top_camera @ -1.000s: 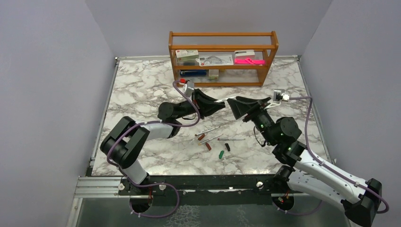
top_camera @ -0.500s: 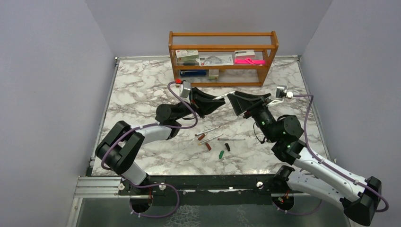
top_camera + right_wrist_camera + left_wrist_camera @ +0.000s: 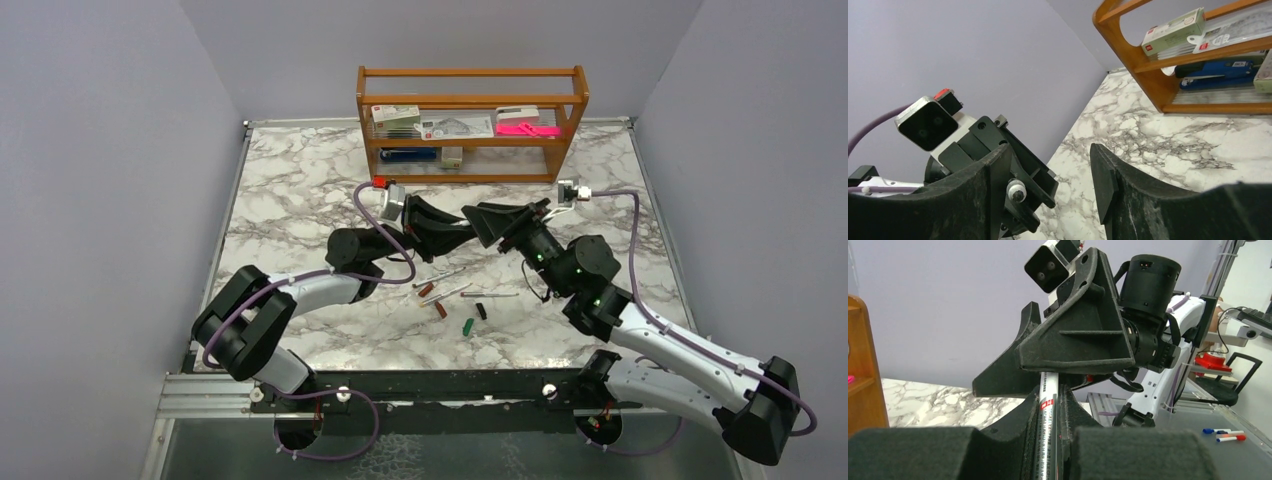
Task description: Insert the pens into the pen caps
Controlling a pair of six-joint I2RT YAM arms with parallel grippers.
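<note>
My left gripper (image 3: 462, 226) is shut on a silvery-grey pen (image 3: 1046, 425) with red print, which points away toward my right gripper (image 3: 477, 217). In the left wrist view my left gripper (image 3: 1052, 392) faces the right gripper (image 3: 1073, 340) close up, and the pen's far end is hidden behind it. In the right wrist view my right gripper (image 3: 1050, 170) is open; the pen's tip (image 3: 1017, 191) shows end-on between its jaws, beside the left finger (image 3: 993, 185). Three pens (image 3: 447, 293) lie on the marble table. Two red-brown caps (image 3: 426, 290), a green cap (image 3: 467, 326) and a black cap (image 3: 481, 311) lie near them.
A wooden shelf (image 3: 470, 100) stands at the back of the marble table (image 3: 290, 200), holding boxes, a blue item and a flat pink object (image 3: 527, 129). Grey walls close in left, right and behind. The loose pens and caps lie just below the two raised grippers.
My right gripper has moved left and closed the gap to my left gripper, so the held pen's tip now sits between its open jaws. My left gripper has risen slightly.
</note>
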